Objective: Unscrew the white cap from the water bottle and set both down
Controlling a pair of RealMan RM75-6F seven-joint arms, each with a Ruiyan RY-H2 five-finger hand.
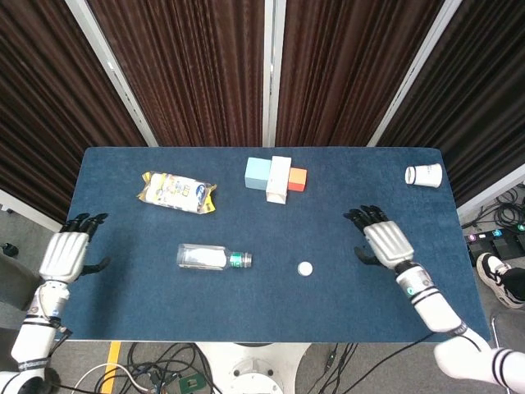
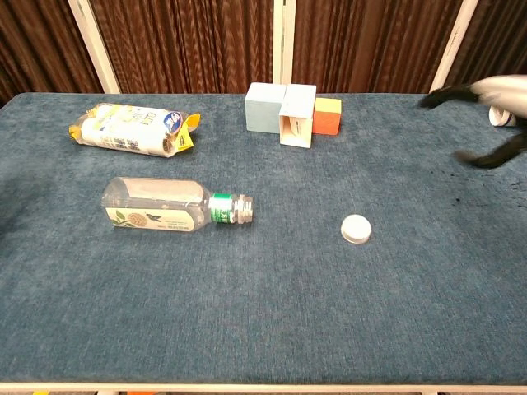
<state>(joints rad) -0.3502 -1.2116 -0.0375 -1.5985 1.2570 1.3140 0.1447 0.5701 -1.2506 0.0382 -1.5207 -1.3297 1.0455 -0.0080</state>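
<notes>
The clear water bottle lies on its side on the blue table, its uncapped neck pointing right. The white cap rests flat on the table, a short way right of the bottle's mouth. My left hand hovers over the table's left edge, fingers spread, holding nothing; the chest view does not show it. My right hand hovers to the right of the cap, fingers spread, empty. Both hands are well apart from the bottle and the cap.
A yellow-and-white pack of rolls lies at the back left. Light blue, white and orange boxes stand at the back middle. A white paper cup lies on its side at the back right corner.
</notes>
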